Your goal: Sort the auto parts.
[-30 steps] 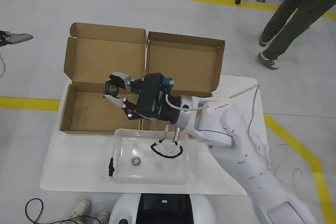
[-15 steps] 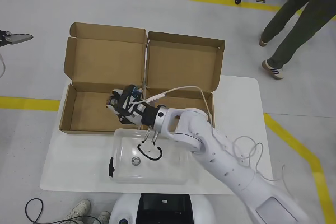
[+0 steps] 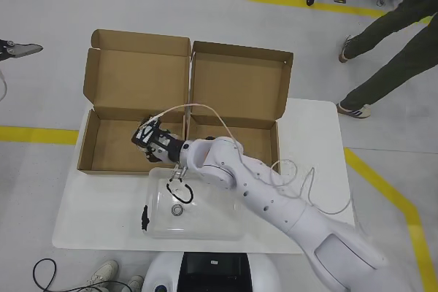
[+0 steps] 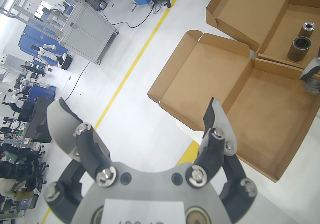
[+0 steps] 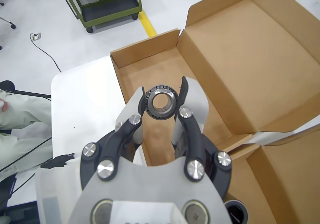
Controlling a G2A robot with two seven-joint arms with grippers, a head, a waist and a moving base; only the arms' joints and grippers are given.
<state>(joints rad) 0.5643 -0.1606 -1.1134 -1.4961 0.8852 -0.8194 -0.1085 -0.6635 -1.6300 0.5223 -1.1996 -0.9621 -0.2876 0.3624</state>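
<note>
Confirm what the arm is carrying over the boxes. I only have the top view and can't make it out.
Observer: The right gripper is shut on a metal bearing, gripped by its outer rim, above the bare floor of the left box.
Operator: Anything in the right box?
Observer: Two metal cylinders stand upright in the right box.
Operator: Left gripper?
Observer: The left gripper is open and holds nothing, out over the floor beside the table.
</note>
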